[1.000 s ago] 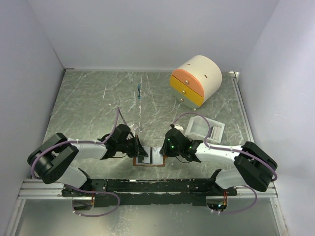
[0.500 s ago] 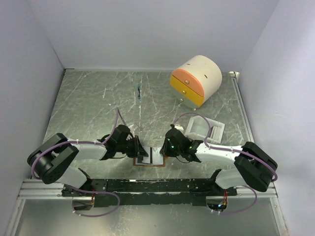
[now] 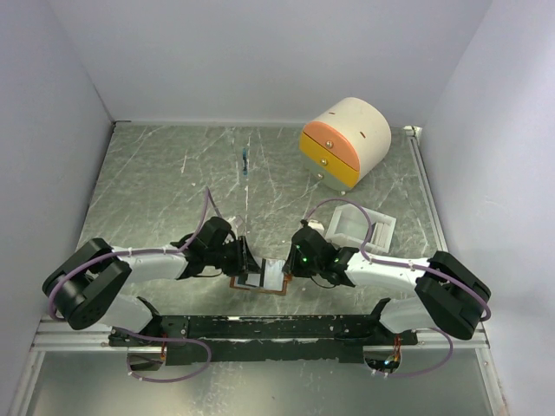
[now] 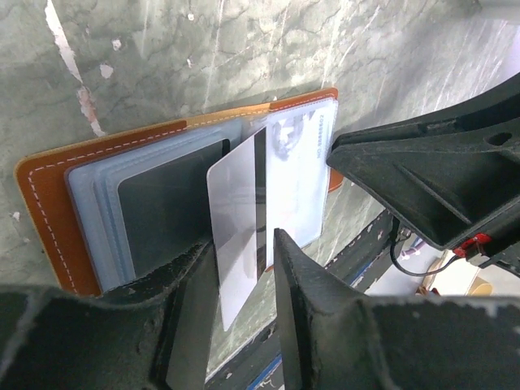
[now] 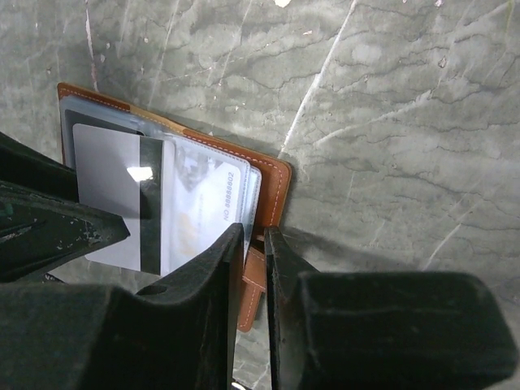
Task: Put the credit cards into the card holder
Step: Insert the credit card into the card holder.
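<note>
Card holder (image 4: 45, 203) edge behind left fingers (image 4: 325, 317)

A brown leather wallet (image 3: 260, 279) lies open and flat near the front edge of the table (image 3: 173, 173), pale blue-grey pockets facing up. A dark card (image 4: 166, 207) sits in its left side and a pale printed card (image 4: 296, 171) in its right, while a grey card (image 4: 236, 219) with a dark stripe lies over the middle, slightly tilted

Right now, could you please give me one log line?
left gripper: open over thin grey card; right gripper: shut on brown leather wallet edge; card: atop open wallet
</note>
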Motion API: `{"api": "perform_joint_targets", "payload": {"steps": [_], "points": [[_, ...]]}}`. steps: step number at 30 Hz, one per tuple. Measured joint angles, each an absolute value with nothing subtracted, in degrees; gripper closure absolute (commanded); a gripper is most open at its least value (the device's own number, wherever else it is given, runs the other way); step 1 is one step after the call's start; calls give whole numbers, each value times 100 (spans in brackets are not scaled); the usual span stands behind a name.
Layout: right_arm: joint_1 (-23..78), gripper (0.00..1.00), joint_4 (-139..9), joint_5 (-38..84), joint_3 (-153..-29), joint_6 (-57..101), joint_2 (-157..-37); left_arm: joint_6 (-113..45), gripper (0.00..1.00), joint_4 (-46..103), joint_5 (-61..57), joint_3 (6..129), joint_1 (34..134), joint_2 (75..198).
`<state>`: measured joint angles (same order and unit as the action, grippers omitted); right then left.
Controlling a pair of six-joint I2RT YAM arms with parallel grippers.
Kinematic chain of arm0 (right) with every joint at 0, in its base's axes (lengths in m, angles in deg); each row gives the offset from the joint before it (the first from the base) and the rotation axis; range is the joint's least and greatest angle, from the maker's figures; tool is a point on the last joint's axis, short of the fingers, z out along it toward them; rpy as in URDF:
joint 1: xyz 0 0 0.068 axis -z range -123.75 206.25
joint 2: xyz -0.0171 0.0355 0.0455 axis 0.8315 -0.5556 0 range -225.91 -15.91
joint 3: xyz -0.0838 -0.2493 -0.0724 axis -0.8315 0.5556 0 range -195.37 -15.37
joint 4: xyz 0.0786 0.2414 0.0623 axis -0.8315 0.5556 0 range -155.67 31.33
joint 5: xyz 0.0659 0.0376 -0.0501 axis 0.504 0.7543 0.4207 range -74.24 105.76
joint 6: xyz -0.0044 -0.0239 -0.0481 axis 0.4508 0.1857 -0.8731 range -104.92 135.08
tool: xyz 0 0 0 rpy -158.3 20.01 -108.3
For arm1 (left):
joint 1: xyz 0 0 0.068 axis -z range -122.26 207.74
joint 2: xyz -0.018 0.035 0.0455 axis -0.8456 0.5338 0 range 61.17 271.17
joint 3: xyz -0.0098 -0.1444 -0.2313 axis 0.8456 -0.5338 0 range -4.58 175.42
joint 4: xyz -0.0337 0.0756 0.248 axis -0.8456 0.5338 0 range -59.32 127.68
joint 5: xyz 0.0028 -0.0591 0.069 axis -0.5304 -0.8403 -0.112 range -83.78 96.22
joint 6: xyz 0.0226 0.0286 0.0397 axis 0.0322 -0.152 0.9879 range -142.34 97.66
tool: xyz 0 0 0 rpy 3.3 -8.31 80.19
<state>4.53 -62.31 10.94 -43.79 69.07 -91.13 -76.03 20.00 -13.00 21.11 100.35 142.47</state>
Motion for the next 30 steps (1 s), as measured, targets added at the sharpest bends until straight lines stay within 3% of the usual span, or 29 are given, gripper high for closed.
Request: {"api": "perform_joint_targets", "payload": {"steps": [8,24,30], "points": [[442,83,-6231,1094,-4381,6907,-9111,-7483,44,2274,-1252,2288,10070,14216],[404,83,-6321,1114,-4379,6949,-9089,-7158,43,3288,-544,2699,10135,14033],[365,77,-6511,1145,-4272,7060,-8873,-7123,43,3305,-520,2699,10135,14024]]}}
